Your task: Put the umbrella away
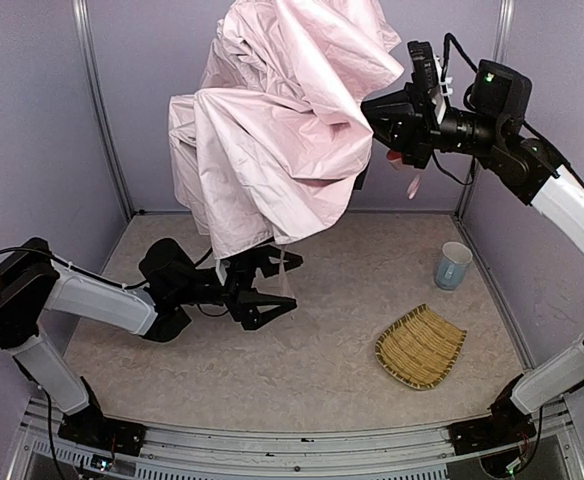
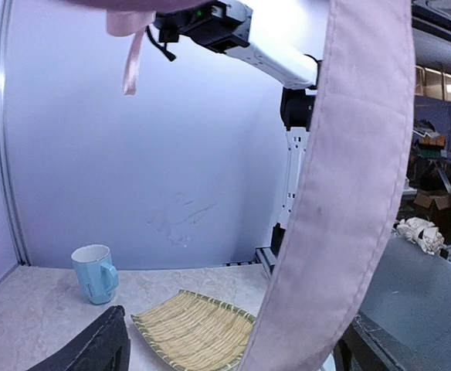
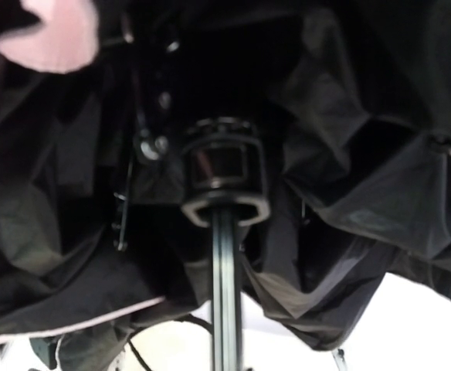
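One grip only: clamps the umbrella [image 1: 272, 120] up high with the right gripper [image 1: 384, 118], jaws closed tight at the handle end. Pink fabric bunched and hanging; black lining around the thin shaft [image 3: 225, 309]. Holds the left gripper [image 1: 269, 285] low over the table [image 1: 322, 320], under the hanging fabric, jaws spread wide, clamped on nothing. Farther right on the table: blue mug [image 1: 453, 266], straw tray [image 1: 421, 346].

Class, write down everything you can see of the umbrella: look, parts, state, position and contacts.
The umbrella is half collapsed, its crumpled pale pink fabric hanging loose above the table, black lining and a thin black shaft underneath. The right gripper, shut, holds it aloft near its small pink handle, whose strap dangles. The open left gripper sits just below the hanging hem.
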Motion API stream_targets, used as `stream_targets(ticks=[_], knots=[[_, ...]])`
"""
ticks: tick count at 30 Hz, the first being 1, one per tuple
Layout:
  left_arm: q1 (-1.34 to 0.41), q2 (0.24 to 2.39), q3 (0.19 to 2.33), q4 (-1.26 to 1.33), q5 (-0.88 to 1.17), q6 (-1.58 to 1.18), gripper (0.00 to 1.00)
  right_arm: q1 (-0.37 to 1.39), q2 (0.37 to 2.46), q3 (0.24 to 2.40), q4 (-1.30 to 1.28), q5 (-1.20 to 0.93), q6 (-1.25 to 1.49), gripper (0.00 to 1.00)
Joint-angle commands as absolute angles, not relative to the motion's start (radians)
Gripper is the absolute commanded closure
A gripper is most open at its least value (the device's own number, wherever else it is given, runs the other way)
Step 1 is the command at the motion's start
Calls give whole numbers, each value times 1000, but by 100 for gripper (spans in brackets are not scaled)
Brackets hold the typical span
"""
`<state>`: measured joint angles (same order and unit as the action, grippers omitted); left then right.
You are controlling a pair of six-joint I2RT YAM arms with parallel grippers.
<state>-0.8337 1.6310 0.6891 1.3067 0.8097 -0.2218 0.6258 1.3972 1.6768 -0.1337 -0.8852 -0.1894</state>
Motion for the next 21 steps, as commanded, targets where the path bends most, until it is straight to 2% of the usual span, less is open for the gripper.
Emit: stream_targets(ticks=[1, 2, 3, 5, 6, 9, 10, 14, 17, 21], knots=[[-898, 1628, 741, 1179, 868, -60, 9, 618, 1376, 1716, -124, -860, -202, 100], [-912, 1623, 738, 1162, 861, -36, 9, 618, 1375, 1713, -123, -856, -205, 100], [-926, 1618, 735, 1149, 846, -18, 14, 618, 1374, 1710, -124, -852, -206, 100], [-941, 1613, 737, 1129, 834, -7, 32, 618, 1379, 1710, -123, -853, -206, 100], [-942, 1610, 735, 1129, 838, -7, 45, 618, 1381, 1710, -123, -854, -206, 100], [-946, 1588, 707, 1140, 800, -18, 91, 617, 1382, 1713, -126, -845, -209, 100], [-946, 1567, 689, 1143, 770, -21, 100, 617, 1381, 1715, -130, -835, -210, 100], [-961, 1465, 594, 1105, 563, -6, 100, 611, 1367, 1715, -138, -687, -184, 100], [-1025, 1349, 541, 963, 232, 89, 100, 582, 1372, 1716, -139, -476, -133, 100], [-1145, 1208, 513, 789, -156, 248, 100, 521, 1390, 1693, -150, -411, -137, 100]])
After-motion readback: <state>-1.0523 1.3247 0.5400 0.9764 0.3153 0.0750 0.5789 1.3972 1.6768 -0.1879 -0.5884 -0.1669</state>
